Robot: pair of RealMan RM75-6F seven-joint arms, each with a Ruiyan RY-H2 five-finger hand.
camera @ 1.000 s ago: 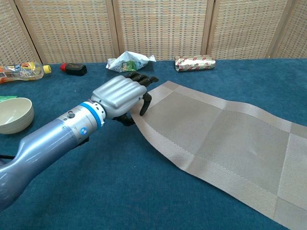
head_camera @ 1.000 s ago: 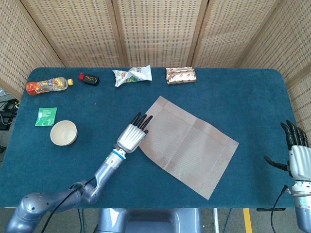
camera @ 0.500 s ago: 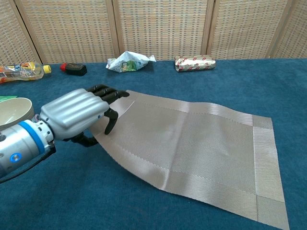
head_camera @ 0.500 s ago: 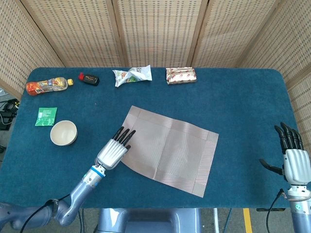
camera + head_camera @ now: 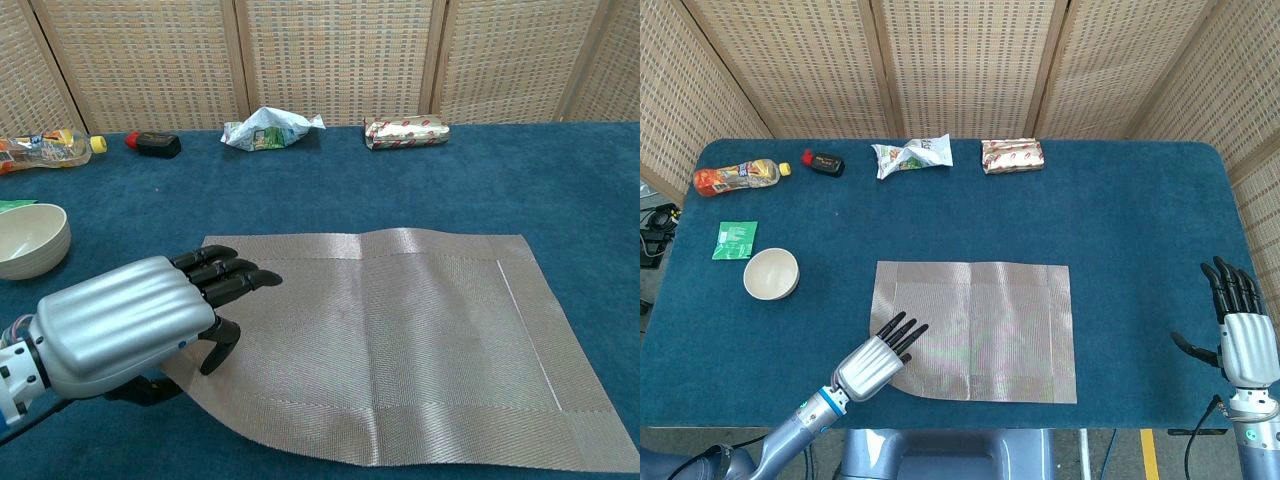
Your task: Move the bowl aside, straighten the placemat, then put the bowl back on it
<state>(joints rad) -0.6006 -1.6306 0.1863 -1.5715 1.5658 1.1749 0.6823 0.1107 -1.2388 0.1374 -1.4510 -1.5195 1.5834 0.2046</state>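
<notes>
The placemat [image 5: 975,330] lies squared to the near edge of the counter [image 5: 1120,210], and the left hand [image 5: 878,358] holds its near-left corner, fingers [image 5: 225,278] flat on top and thumb seemingly tucked under the slightly lifted edge, a grip suited to steering the mat. The bowl [image 5: 771,273] sits well apart to the left, clear of the mat so it can be aligned; judging by this, returning the bowl comes next. The right hand [image 5: 1238,340] waits at the near right, empty, fingers spread.

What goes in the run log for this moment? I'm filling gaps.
left hand grips placemat corner | placemat squared | bowl aside | right hand idle
</notes>
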